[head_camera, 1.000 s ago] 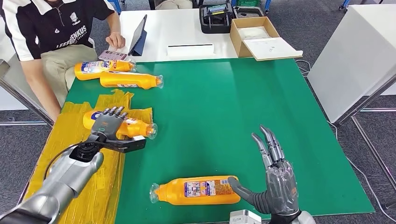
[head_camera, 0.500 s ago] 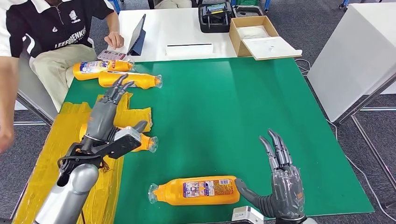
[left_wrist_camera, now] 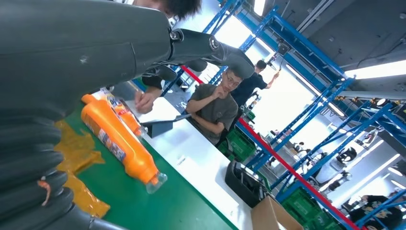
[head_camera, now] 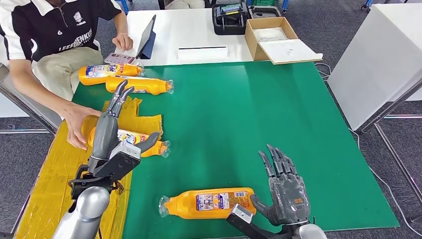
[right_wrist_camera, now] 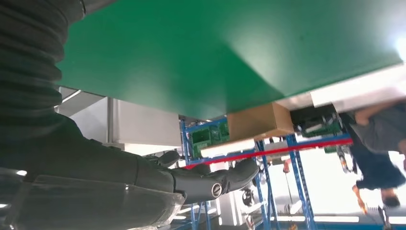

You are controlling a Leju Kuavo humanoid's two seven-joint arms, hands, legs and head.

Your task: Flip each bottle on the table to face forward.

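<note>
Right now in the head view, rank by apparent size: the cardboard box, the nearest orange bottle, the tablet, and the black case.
1. Cardboard box with its open flap, largest.
2. Nearest orange bottle; it lies closest to the camera, which inflates it.
3. Black case.
4. Tablet, seen nearly edge-on, so its true size is unsure.

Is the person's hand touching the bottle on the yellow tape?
Touching. In the head view, the person's hand lies against the base end of the bottle on the yellow tape, with no gap between them.
</note>
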